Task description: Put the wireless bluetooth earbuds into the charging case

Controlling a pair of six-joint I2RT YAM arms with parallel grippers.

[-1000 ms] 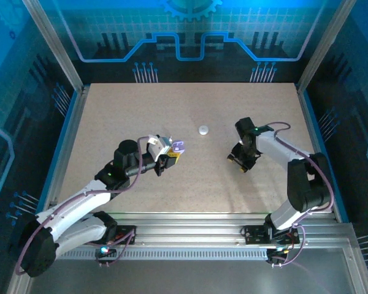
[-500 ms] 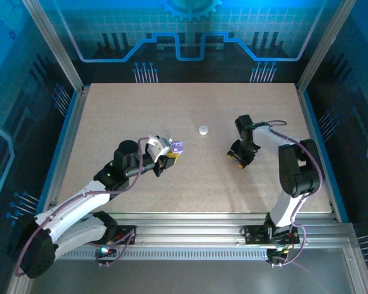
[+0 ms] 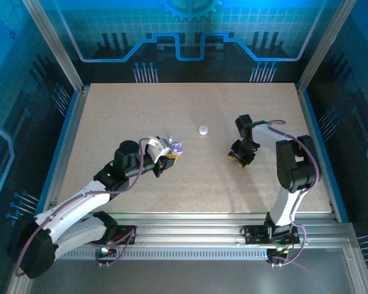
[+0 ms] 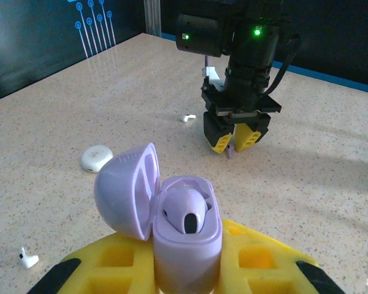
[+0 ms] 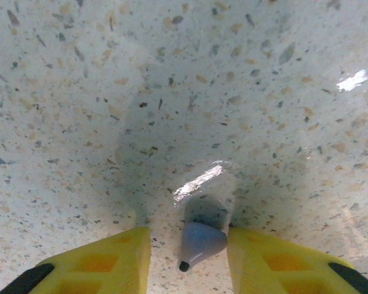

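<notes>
Here, seen from above, a speckled beige tabletop point(image 3: 122, 116) fills the centre of the frame, with two robot arms reaching in from the bottom edge. The left hand point(image 3: 170, 155), left of centre, is closed tight on a lavender charging case point(image 4: 189, 248), which sits upright between its yellow fingers. In the left wrist view the case is at the lower middle of the frame, its domed lid hinged open to the left, and one lavender earbud point(image 4: 185, 213) is seated inside it. The right hand point(image 3: 240, 158), right of centre in the overhead view, points down at the tabletop with its fingertips at the surface. Its own camera shows the two yellow fingers partly open at the bottom of the frame, with a second lavender earbud point(image 5: 199, 240) lying between them; a gap shows on the left side, so the bud is straddled rather than gripped. A white round piece point(image 3: 203, 130) rests on the tabletop just above centre, between the two hands. The left wrist view also shows two tiny white earbuds lying loose: one point(image 4: 185, 117) near the right hand, another point(image 4: 28, 258) at the lower left.
</notes>
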